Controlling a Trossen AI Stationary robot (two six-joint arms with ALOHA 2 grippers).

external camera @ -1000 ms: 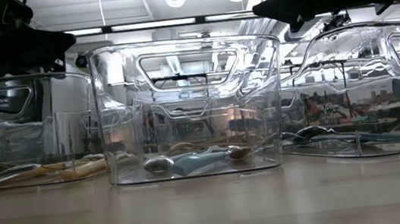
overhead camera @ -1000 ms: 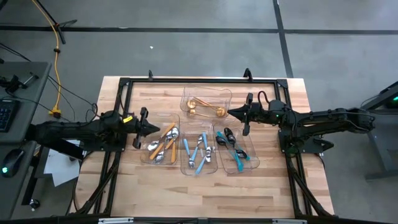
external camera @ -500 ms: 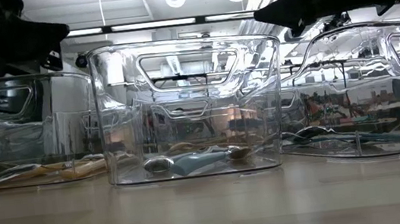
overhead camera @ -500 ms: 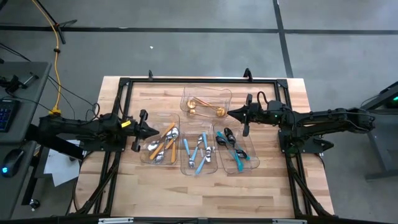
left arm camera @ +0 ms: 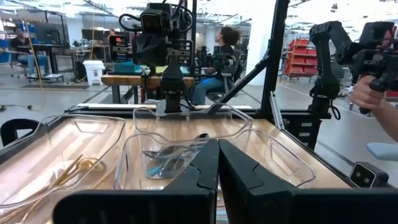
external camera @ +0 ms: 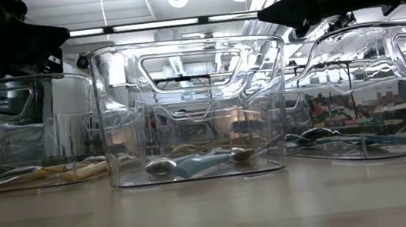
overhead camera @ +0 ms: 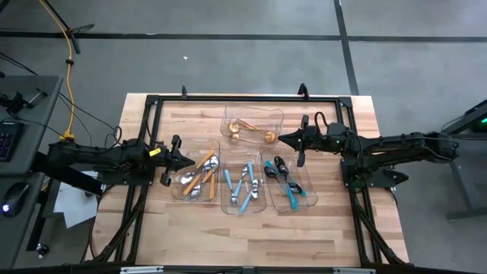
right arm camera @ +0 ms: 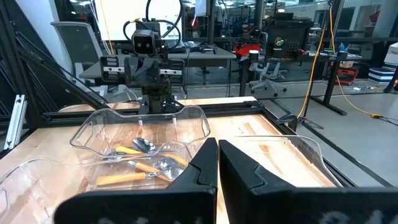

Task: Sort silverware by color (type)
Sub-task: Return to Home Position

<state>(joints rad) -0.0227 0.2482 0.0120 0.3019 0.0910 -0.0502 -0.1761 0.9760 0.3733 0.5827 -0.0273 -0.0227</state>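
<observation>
Silverware (overhead camera: 245,183) lies sorted by handle colour in four clear trays on the wooden surface (overhead camera: 175,114). All-gold pieces (overhead camera: 251,133) occupy the far tray (overhead camera: 228,114), which stands alone at the back. The nearer row holds three trays side by side: orange-handled pieces (overhead camera: 199,176) in the left tray (overhead camera: 176,196), light-blue-handled pieces (overhead camera: 245,189) in the middle tray (overhead camera: 242,211), and teal-handled pieces (overhead camera: 288,183) in the right tray (overhead camera: 310,194). Left hand (overhead camera: 188,159) hangs over the outer edge of the left tray. Its fingers (left arm camera: 202,168) are pressed together along a thin seam and grip nothing, as the left wrist view confirms. Right hand (overhead camera: 282,138) is raised just beside the right end of the far tray, above the far corner of the right tray. Its fingers (right arm camera: 202,162) are likewise pressed together and empty, per the right wrist view. The two hands point toward each other across the trays. In the low view both arms sit above the tray rims and clear of them. A person's hand (left arm camera: 373,99) shows in the room beyond the surface, well apart from the trays.
</observation>
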